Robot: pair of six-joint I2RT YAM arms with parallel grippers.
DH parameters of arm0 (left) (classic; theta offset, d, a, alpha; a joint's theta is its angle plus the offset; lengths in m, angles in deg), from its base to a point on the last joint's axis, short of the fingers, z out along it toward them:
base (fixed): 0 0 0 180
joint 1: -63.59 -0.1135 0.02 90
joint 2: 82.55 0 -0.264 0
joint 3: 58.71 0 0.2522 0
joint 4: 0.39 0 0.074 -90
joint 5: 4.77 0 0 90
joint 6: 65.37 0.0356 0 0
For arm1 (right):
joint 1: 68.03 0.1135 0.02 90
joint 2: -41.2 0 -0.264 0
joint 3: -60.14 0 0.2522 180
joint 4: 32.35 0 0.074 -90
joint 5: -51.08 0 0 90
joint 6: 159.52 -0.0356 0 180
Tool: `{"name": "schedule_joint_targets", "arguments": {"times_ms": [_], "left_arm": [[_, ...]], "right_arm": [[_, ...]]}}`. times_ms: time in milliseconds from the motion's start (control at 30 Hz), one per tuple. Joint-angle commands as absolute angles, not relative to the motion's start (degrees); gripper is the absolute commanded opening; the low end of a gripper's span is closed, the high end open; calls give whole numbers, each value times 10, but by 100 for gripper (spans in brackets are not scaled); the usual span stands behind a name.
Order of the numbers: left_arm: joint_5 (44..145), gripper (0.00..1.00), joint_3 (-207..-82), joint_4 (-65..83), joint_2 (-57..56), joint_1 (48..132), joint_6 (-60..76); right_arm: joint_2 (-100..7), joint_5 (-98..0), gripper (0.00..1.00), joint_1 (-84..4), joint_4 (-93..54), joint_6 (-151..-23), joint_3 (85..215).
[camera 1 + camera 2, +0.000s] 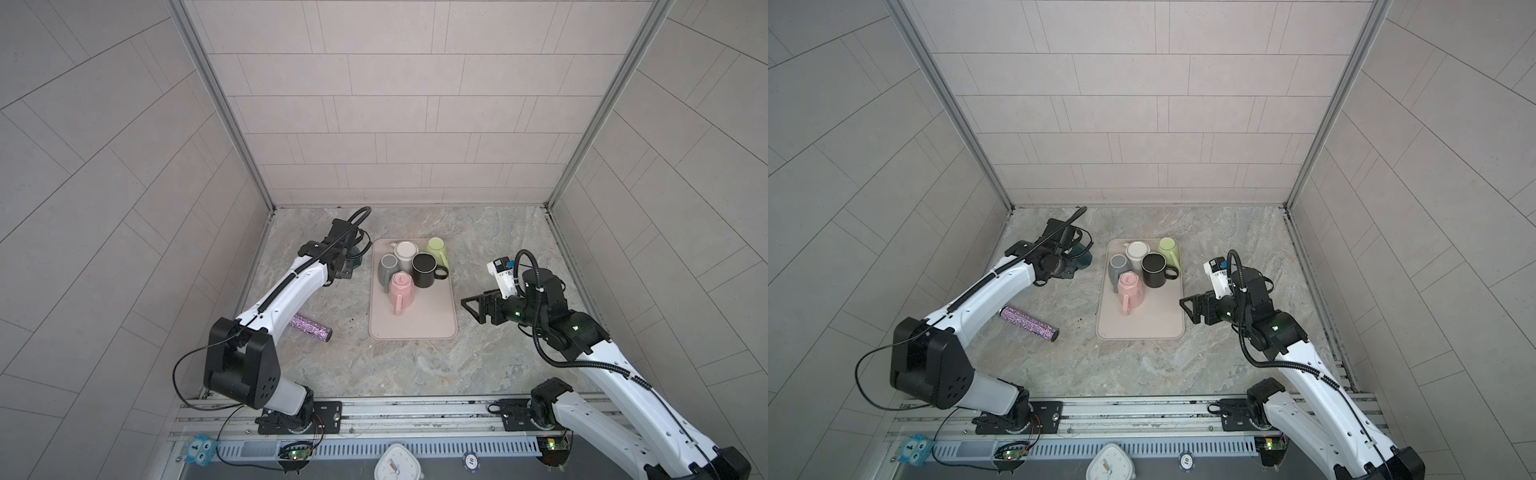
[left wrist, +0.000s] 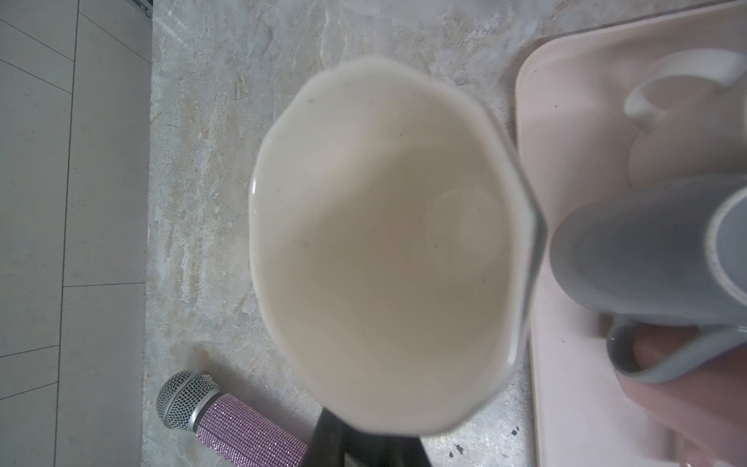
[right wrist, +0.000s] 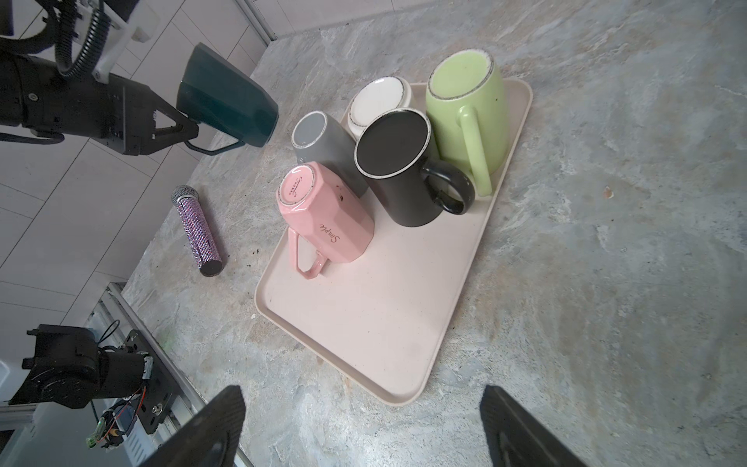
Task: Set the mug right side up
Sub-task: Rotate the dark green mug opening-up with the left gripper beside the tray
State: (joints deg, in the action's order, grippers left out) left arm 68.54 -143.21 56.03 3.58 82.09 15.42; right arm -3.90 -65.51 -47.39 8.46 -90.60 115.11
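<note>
Right wrist view: a grey-veined stone tabletop (image 3: 606, 202), walled by pale tiles (image 3: 81, 194), carries a beige rectangular tray (image 3: 384, 323) just ahead of the right jaws, which stand wide apart and empty, tips in view at the bottom of the frame. Beyond the tray the left jaws clamp a dark teal faceted mug (image 3: 228, 99) near its rim, mouth toward them; whether its base touches the tabletop is unclear. In both top views the left arm (image 1: 291, 291) hides most of it.
</note>
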Motion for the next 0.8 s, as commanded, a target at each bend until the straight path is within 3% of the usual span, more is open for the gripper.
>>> {"name": "schedule_joint_targets", "arguments": {"times_ms": [0,767], "left_arm": [[657,0,-1466,562,39,814,163],[625,0,-1572,610,198,792,191]], "right_arm": [[-31,-649,92,-470,93,-897,1145],[-14,-644,92,-470,106,-896,1137]]}}
